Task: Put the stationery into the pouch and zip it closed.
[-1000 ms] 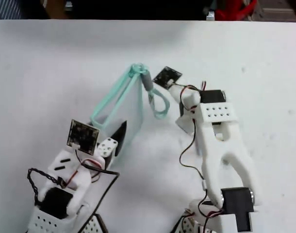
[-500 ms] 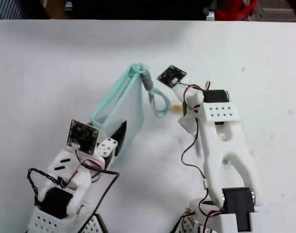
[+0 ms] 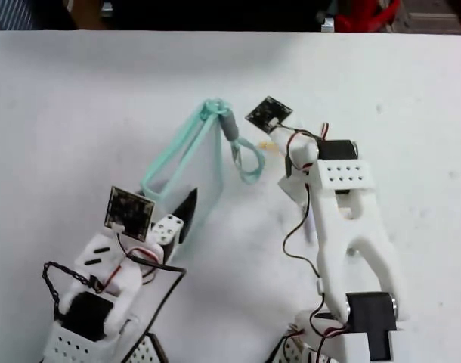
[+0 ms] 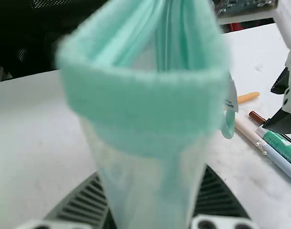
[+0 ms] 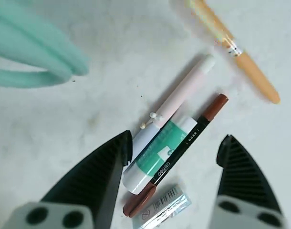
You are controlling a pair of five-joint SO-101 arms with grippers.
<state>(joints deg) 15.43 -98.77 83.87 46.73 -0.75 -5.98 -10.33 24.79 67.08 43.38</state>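
Step in hand: stationery pickup. The left claw point(image 3: 179, 217) grips the open pouch point(image 3: 187, 162); the right claw point(image 5: 176, 140), spread wide, hovers over the pens point(image 5: 160, 157). Next move likely: descend and close on one pen

A white table point(image 3: 79, 98) bears the teal pouch point(image 3: 205, 178) and several pens point(image 5: 165, 151).

White table point(image 3: 72, 98) — dark room point(image 3: 215, 15) behind

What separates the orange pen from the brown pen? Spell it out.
The orange pen has an orange barrel; the brown pen has a black one with brown ends. The orange pen lies alone, the brown pen against a green-and-white marker. They lie crosswise to each other. Both rest flat on the table, outside the pouch.
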